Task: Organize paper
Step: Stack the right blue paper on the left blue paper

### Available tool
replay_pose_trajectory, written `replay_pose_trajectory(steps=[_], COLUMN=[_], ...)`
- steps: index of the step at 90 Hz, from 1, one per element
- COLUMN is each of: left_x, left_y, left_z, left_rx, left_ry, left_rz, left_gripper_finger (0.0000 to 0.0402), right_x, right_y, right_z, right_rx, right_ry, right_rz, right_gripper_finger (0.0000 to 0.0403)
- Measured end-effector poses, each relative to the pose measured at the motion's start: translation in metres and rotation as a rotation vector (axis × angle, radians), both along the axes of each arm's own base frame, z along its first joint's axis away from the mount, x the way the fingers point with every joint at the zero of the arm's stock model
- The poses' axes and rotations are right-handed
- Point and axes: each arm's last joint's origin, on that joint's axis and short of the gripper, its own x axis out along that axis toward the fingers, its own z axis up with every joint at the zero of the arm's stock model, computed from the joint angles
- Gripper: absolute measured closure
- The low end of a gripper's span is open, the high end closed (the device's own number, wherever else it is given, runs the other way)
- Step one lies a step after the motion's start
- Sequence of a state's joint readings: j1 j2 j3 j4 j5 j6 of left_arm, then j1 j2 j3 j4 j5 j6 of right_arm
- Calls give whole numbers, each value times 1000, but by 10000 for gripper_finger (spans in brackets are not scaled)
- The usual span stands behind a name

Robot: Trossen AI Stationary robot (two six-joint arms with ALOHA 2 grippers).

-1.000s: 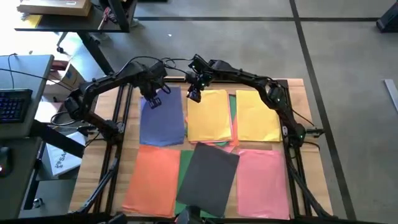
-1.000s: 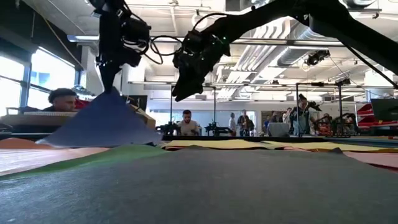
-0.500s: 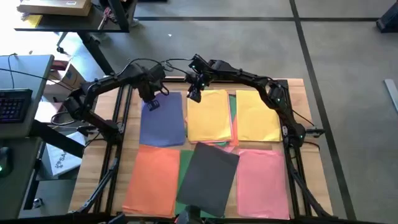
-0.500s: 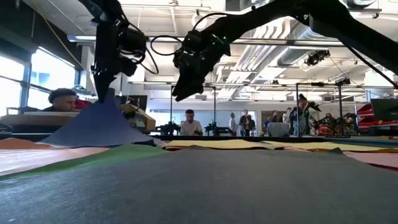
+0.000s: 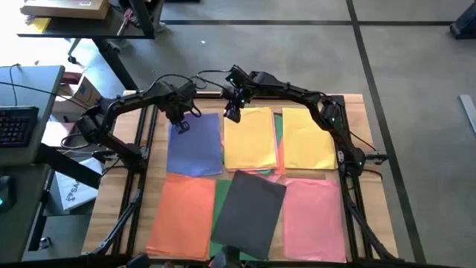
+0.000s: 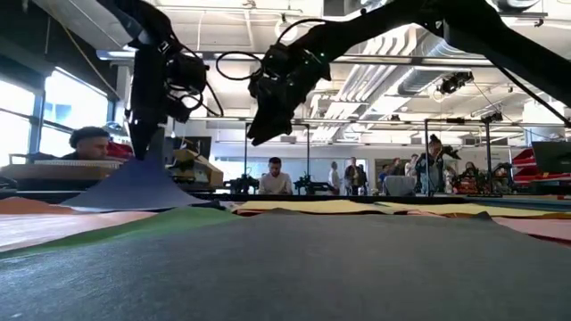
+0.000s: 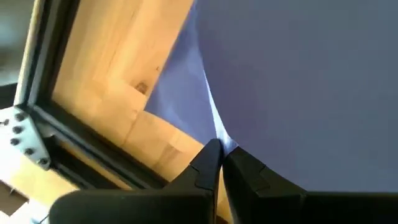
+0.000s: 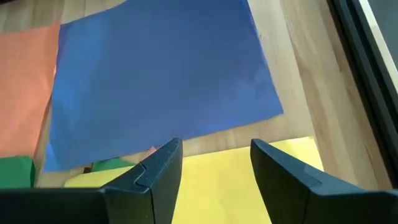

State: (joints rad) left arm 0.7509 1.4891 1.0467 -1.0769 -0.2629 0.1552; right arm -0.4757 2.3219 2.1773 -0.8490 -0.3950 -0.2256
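Blue paper [image 5: 195,141] lay at the far left of the wooden table [image 5: 355,119], with its far edge pinched and raised into a tent by the left gripper [image 7: 219,163], whose fingers were closed on the sheet. Compared with the two preceding high and low views, the left gripper had shifted outward toward the table's left side and sat lower. The peak of the raised sheet in the low view had dropped accordingly, from a tall tent to a shallow one. This suggests that the blue sheet was being lowered back toward the table, probably to be set down or squared against its pile.

The right gripper [image 5: 232,113] hovered above the far edge of the left-hand yellow paper [image 5: 250,138], fingers apart and holding nothing. Its position matched the earlier views, so it appeared to be waiting.

Remaining sheets were unchanged:
- a second yellow stack [image 5: 306,139] at the far right, with a strip of green paper [image 5: 278,126] showing between the two yellow sheets;
- orange paper [image 5: 182,216] at the near left;
- dark grey paper [image 5: 249,212] lying skewed at the near centre over another green sheet [image 5: 222,195];
- pink paper [image 5: 314,217] at the near right.

The skewed grey sheet and the exposed green indicate that sorting was incomplete.
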Motion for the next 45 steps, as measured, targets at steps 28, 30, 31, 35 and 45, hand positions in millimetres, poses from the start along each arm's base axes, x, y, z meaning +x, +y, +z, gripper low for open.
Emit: replay_pose_trajectory(steps=[28,30,31,35,45], left_x=[-16,-17,-17,-19,-22], left_y=[11,12,13,14,17], left_z=[-8,-8,-8,-8,-8], left_rx=[72,77,80,87,87], left_ry=[92,96,98,106,114], left_rz=[48,54,55,58,61], left_gripper_finger=[298,290,286,271,240], right_x=[0,0,0,0,0], right_y=[1,1,1,1,1], right_z=[0,0,0,0,0], right_rx=[4,3,3,2,-9], right_ry=[6,7,6,6,4], right_rz=[1,1,1,3,16], right_gripper_finger=[227,227,227,227,227])
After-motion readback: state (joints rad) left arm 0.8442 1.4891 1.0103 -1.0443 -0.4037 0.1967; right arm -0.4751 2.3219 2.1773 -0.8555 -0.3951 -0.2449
